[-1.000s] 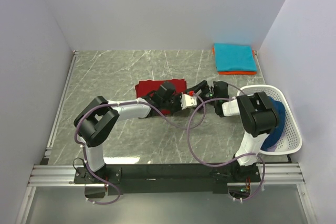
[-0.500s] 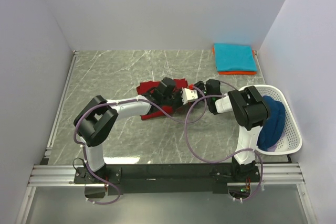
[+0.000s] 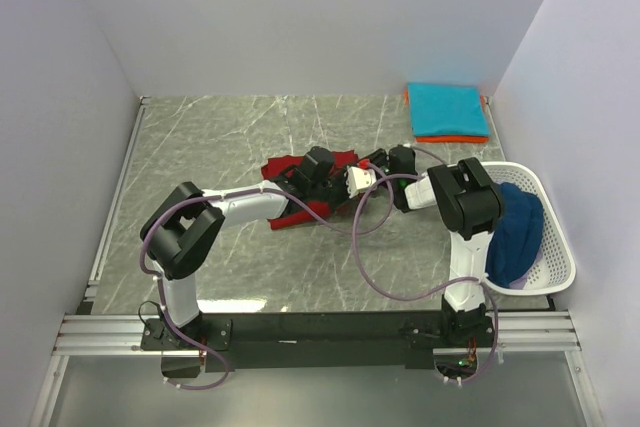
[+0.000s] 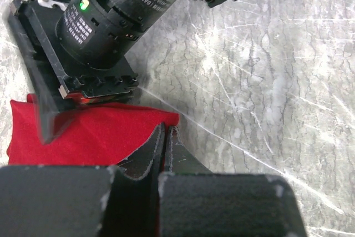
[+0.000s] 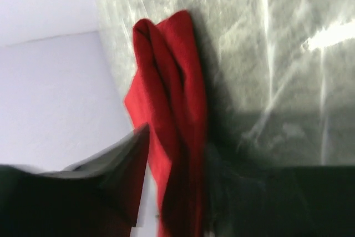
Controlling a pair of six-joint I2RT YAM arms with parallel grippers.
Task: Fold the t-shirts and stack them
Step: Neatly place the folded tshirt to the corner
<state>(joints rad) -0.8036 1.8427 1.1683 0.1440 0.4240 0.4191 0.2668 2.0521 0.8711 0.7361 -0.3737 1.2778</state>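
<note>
The white mesh basket [image 3: 556, 259] at the right holds the navy t-shirt [image 3: 518, 232]. At the far right of the counter [image 3: 220, 137], the teal t-shirt [image 3: 447, 107] lies folded on the orange one [image 3: 452, 137]. The dark red t-shirt [image 3: 283, 168] is mid-counter. The left claw [image 4: 165, 129] is clenched on its edge, and the right claw [image 5: 180, 154], about half open, is closing around a bunched fold of it.

Marbled table [image 3: 200, 147], dark red t-shirt [image 3: 283, 166] mid-table, orange t-shirt [image 3: 450, 138] far-right, white basket [image 3: 560, 247] apparently at edge
</note>
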